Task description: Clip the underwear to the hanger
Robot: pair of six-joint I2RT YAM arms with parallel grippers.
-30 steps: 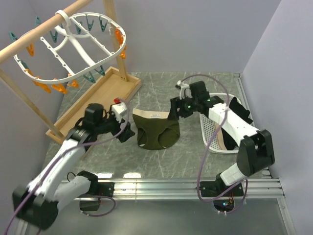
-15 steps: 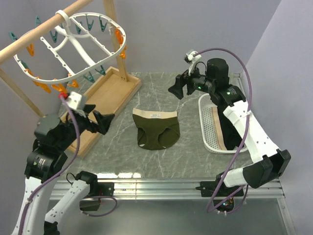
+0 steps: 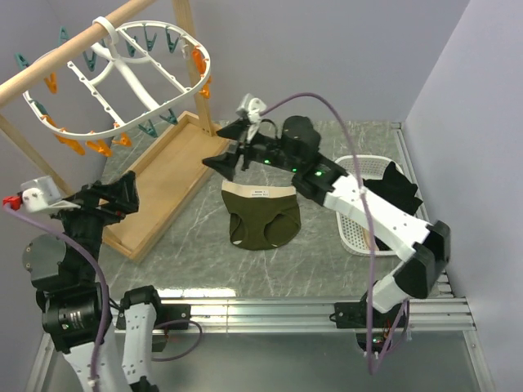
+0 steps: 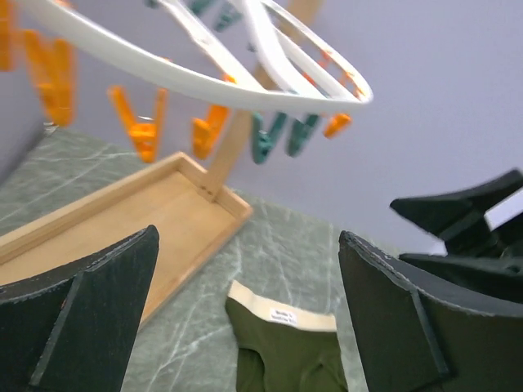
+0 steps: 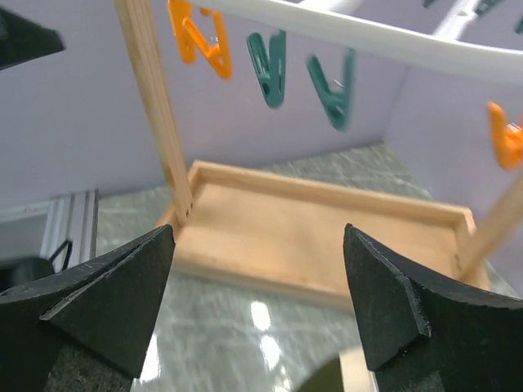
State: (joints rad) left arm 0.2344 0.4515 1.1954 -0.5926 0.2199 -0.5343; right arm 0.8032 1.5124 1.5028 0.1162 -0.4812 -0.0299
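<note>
The left gripper point(image 3: 119, 193) is raised at the left edge of the table with its two black fingers spread wide apart and nothing between them. In its wrist view point(image 4: 249, 243) the open jaws frame the scene ahead. The right gripper point(image 3: 224, 150) also has its fingers wide apart and empty. It hovers above the far edge of the table, pointing towards the wooden stand, and its wrist view point(image 5: 257, 237) looks between the jaws at the stand's tray.

The small dark olive-green underwear point(image 3: 263, 224) with a pale beige waistband lies flat on the grey marbled table point(image 3: 319, 265), between the two arms and touching neither gripper. It also shows low in the left wrist view point(image 4: 286, 359).

The large white plastic oval hanger point(image 3: 202, 59) hangs by its hook from the pole of the wooden pole-and-tray stand point(image 3: 163, 175) at the far left, with teal and orange clothespins point(image 5: 270, 65) dangling from its rim. At the right sits a white mesh basket point(image 3: 353, 220) holding a black garment point(image 3: 400, 184).
</note>
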